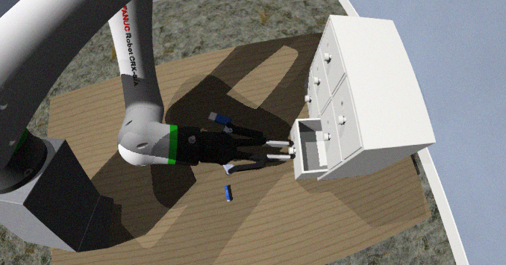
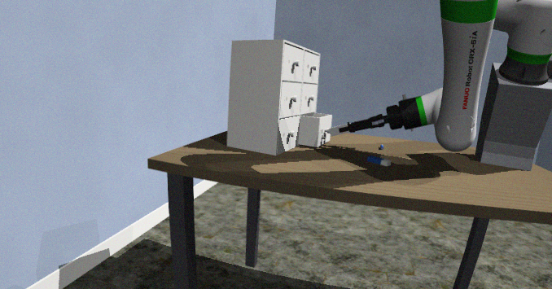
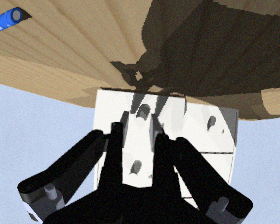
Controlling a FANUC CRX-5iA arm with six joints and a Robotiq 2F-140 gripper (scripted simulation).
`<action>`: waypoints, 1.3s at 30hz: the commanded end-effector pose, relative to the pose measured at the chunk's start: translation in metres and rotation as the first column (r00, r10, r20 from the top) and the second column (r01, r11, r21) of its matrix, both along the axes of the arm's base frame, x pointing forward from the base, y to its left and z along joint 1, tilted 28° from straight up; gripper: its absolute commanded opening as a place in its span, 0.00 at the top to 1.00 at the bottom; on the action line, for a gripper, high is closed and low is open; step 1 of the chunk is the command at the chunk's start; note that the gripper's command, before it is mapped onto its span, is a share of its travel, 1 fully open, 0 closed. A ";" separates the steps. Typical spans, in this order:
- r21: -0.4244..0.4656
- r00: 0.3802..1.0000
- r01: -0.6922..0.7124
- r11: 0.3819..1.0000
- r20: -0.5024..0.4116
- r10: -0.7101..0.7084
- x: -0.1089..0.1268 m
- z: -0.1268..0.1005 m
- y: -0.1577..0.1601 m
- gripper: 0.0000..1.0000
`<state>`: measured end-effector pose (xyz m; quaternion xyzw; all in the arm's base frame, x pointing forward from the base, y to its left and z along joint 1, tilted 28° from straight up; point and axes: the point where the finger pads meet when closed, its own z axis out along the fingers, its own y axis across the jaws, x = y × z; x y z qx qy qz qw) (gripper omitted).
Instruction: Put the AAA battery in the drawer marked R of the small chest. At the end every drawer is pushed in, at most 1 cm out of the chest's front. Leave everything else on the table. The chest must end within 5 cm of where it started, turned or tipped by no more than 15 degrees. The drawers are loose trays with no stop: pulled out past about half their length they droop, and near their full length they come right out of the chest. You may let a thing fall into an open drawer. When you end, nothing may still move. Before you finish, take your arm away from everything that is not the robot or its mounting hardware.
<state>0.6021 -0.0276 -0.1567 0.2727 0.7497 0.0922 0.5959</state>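
The AAA battery (image 1: 227,192) is a small blue cylinder lying on the wooden table, on the near side of my arm; it also shows in the exterior view (image 2: 381,146) and at the left edge of the wrist view (image 3: 7,20). The white chest (image 1: 366,92) (image 2: 269,94) stands at the table's far end. One bottom drawer (image 1: 310,148) (image 2: 314,129) is pulled partly out and looks empty. My gripper (image 1: 287,150) (image 2: 330,131) (image 3: 139,121) is level at that drawer's front, its fingers slightly apart on either side of the small knob. I cannot read the drawer marks.
A blue and grey block (image 1: 220,118) (image 2: 378,161) lies on the table on the other side of my arm. The other drawers are pushed in. The robot's grey base (image 1: 45,189) stands at the table's opposite end.
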 end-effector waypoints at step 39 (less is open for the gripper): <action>0.004 1.000 -0.004 1.000 -0.008 0.004 -0.098 0.087 -0.013 0.80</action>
